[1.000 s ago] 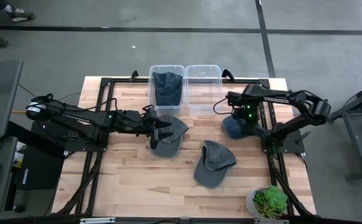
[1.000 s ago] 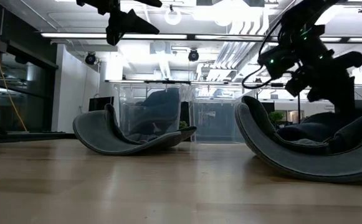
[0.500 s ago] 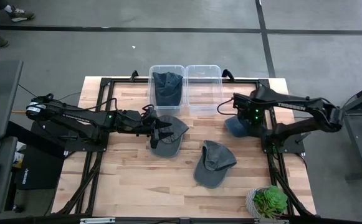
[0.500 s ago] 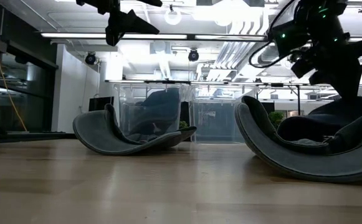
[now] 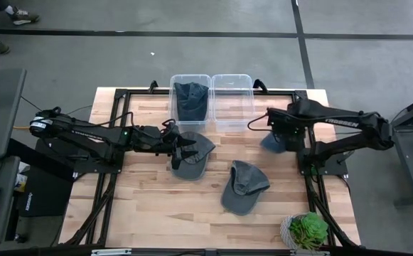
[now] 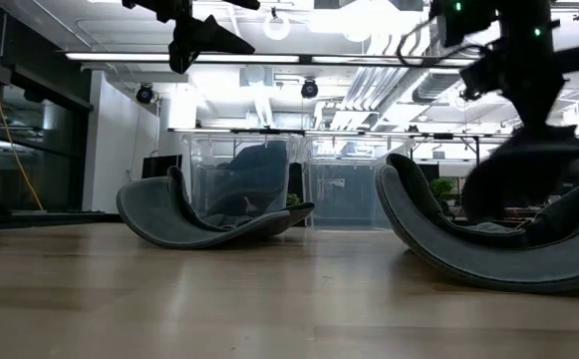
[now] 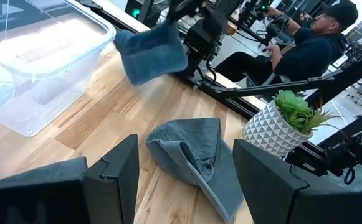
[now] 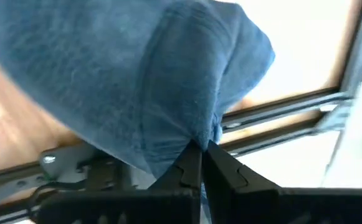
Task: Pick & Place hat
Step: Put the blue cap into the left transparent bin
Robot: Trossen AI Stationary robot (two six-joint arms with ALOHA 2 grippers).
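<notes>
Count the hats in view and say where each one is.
4: one in the left bin, one under the left claw, one mid-table, one blue, hanging from the right claw. More may be hidden.

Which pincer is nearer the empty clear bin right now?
Right. The right pincer, shut on the blue hat, hangs just beside the empty clear bin. The left pincer hovers over a grey hat, farther off.

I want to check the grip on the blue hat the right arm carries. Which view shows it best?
The right wrist view: the right gripper is shut on a pinch of the blue hat. The left wrist view shows the hat hanging clear of the table. The high view shows only a small patch; the low view a dark silhouette.
</notes>
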